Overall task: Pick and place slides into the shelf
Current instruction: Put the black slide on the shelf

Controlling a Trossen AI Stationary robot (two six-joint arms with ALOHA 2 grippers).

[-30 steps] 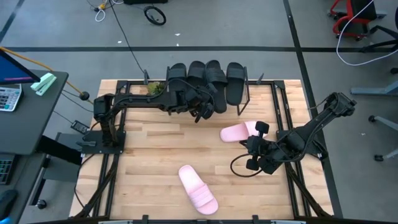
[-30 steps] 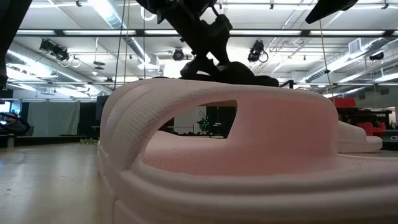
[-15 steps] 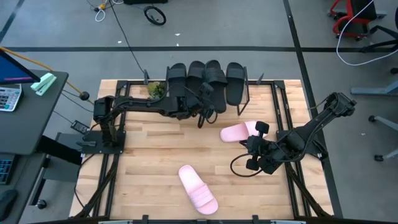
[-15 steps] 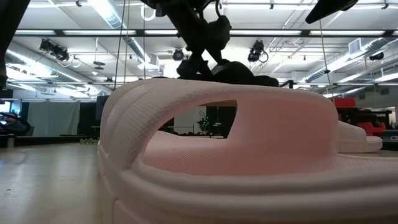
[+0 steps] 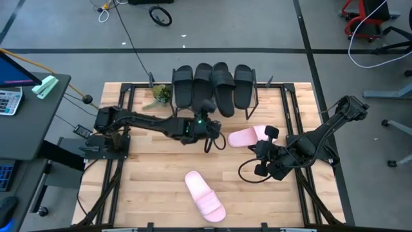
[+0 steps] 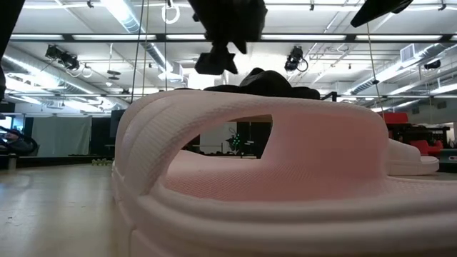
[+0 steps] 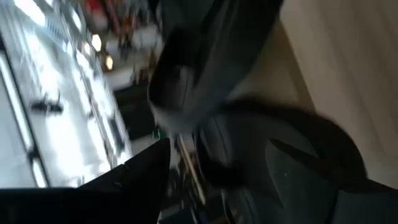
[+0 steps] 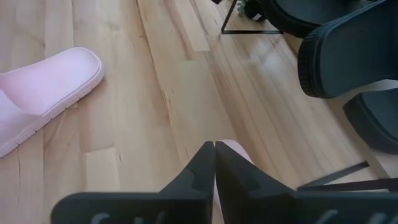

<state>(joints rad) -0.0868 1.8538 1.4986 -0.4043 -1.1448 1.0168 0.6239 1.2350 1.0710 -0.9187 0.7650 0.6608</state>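
Several black slides point(image 5: 212, 87) lie side by side on the shelf point(image 5: 257, 102) at the far edge, toes toward the far side. One pale pink slide point(image 5: 248, 136) lies on the table just in front of the shelf. Another pink slide point(image 5: 205, 194) lies near the front edge and fills the low view point(image 6: 271, 178). My left gripper point(image 5: 211, 134) hangs open above the table between the shelf and the pink slides, holding nothing. My right gripper point(image 5: 261, 153) hovers shut beside the nearer pink slide point(image 8: 43, 93) and holds nothing.
A small green plant point(image 5: 161, 93) stands left of the shelf. The wooden slatted table point(image 5: 154, 167) has bare room at its near left. A black cable point(image 5: 248, 173) loops below my right arm. A desk with a calculator point(image 5: 9, 100) stands off the table's left.
My left gripper has drawn back from the black slides on the shelf toward the table's near edge and a little to the left, rolling its wrist as it went. The black slides have stayed on the shelf.
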